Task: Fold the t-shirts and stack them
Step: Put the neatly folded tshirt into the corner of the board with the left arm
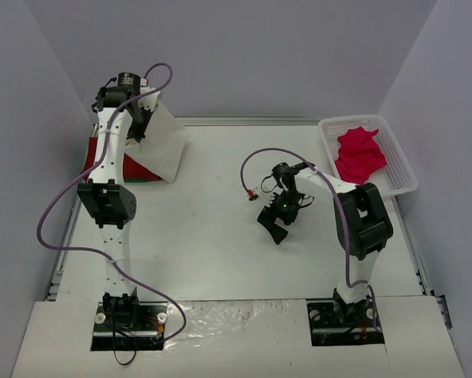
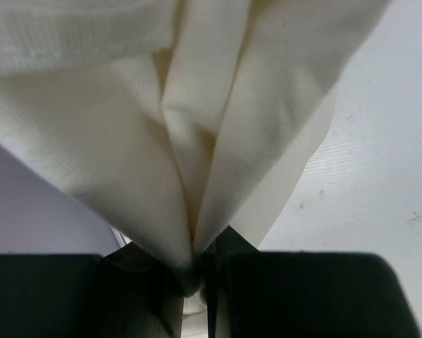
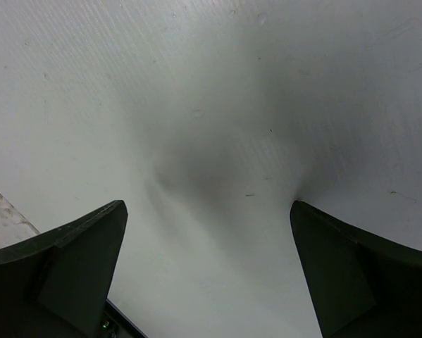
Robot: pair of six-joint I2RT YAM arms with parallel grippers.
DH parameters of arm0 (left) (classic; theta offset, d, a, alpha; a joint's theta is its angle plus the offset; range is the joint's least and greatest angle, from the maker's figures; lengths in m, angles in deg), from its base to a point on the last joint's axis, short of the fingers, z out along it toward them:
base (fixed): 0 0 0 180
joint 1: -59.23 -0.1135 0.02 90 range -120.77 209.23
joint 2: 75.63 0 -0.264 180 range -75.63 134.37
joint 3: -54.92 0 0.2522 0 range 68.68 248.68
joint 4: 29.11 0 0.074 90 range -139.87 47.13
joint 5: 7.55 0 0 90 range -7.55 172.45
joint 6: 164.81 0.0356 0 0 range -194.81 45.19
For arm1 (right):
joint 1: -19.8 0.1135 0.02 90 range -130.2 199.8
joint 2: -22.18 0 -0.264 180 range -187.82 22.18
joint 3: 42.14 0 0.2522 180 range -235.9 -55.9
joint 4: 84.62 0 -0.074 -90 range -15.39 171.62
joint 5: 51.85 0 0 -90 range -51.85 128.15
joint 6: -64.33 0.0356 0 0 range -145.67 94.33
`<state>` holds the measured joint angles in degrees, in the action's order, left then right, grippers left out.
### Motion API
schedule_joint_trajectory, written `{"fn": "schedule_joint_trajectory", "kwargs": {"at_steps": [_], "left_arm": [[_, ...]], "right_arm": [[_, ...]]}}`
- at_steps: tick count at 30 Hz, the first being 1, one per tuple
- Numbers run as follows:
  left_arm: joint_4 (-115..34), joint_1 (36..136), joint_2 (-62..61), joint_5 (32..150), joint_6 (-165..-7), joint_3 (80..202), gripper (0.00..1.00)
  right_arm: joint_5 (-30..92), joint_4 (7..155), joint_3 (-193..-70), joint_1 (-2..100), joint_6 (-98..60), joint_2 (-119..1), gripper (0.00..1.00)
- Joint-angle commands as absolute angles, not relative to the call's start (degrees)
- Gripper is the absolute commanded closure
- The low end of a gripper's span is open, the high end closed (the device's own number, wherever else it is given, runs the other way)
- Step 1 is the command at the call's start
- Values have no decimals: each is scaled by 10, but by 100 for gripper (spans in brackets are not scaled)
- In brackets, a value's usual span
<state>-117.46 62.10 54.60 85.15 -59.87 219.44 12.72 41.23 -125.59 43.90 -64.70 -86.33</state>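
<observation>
A cream-white t-shirt [image 1: 163, 143] hangs folded from my left gripper [image 1: 145, 118] at the table's far left, its lower edge reaching a red t-shirt [image 1: 133, 168] that lies flat on the table beneath it. In the left wrist view the cream cloth [image 2: 196, 127] bunches into pleats pinched where my left gripper [image 2: 196, 271] is shut on it. A pinkish-red t-shirt [image 1: 359, 153] lies crumpled in the white basket [image 1: 401, 161] at far right. My right gripper [image 1: 276, 220] hovers over bare table near the middle, open and empty, with its fingers [image 3: 77, 267] wide apart.
The white lattice basket stands against the right wall at the back. The table's white surface [image 1: 220, 236] stretches between the two arms. Grey walls close in on the left, right and back. A purple cable [image 1: 259, 161] loops off the right arm.
</observation>
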Motion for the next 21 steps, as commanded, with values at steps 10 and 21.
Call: {"fn": "schedule_joint_trajectory", "kwargs": {"at_steps": [10, 21], "left_arm": [[-1184, 610, 463, 817, -599, 2228, 98], [-1163, 584, 462, 823, -595, 2196, 98]], "right_arm": [[191, 427, -1206, 436, -654, -955, 0], [202, 431, -1202, 435, -649, -965, 0]]}}
